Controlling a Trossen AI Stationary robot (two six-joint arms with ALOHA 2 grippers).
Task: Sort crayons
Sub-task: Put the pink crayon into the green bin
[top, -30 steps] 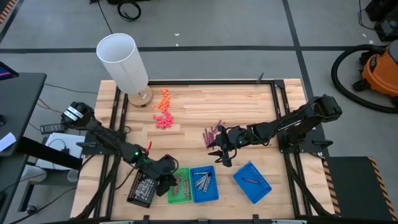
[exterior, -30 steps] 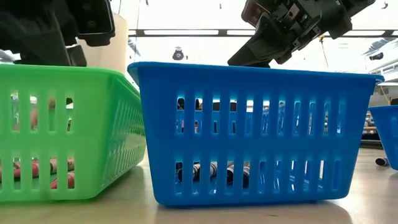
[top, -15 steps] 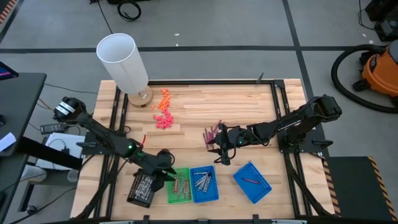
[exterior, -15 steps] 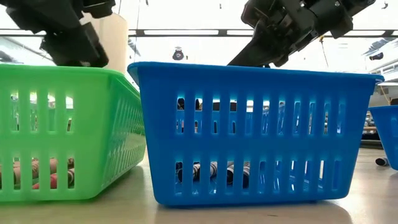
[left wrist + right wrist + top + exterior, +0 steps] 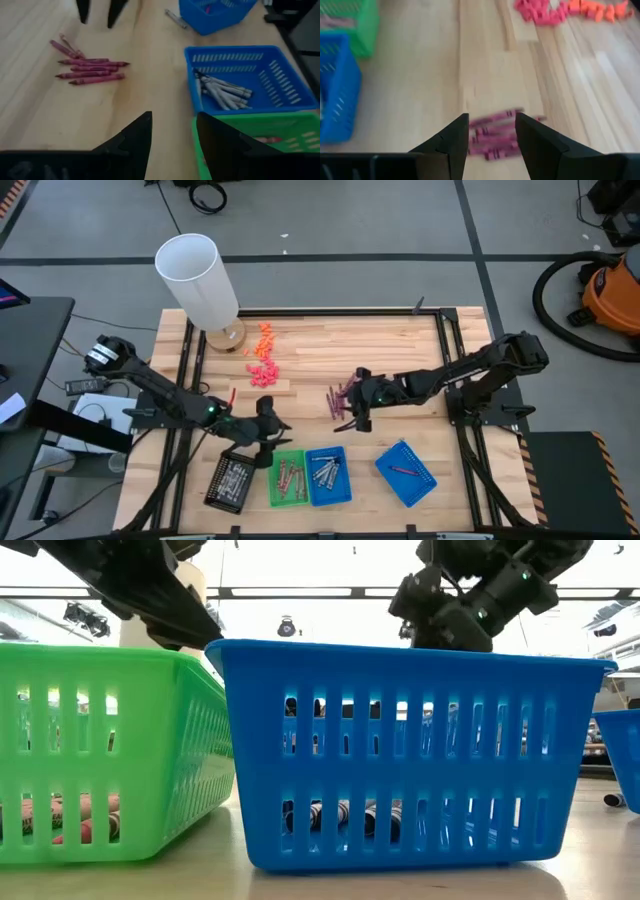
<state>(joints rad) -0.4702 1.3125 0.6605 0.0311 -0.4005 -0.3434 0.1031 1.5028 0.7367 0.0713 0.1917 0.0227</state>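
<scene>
The right end effector [image 5: 352,416] hangs with its fingers spread apart and empty, just beside a loose cluster of short magenta-pink crayons [image 5: 340,396] lying on the pale wooden surface [image 5: 330,350]. The left end effector [image 5: 268,438], fingers likewise parted and holding nothing, sits by the far edge of the small green slotted plastic tray [image 5: 287,479] of red-brown crayons. Silver-grey crayons [image 5: 220,91] lie in the adjoining blue slotted plastic tray [image 5: 328,475].

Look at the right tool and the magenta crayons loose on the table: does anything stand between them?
Nothing visible does. The right tool, open, hovers beside the magenta crayons, with only bare table between.
</scene>
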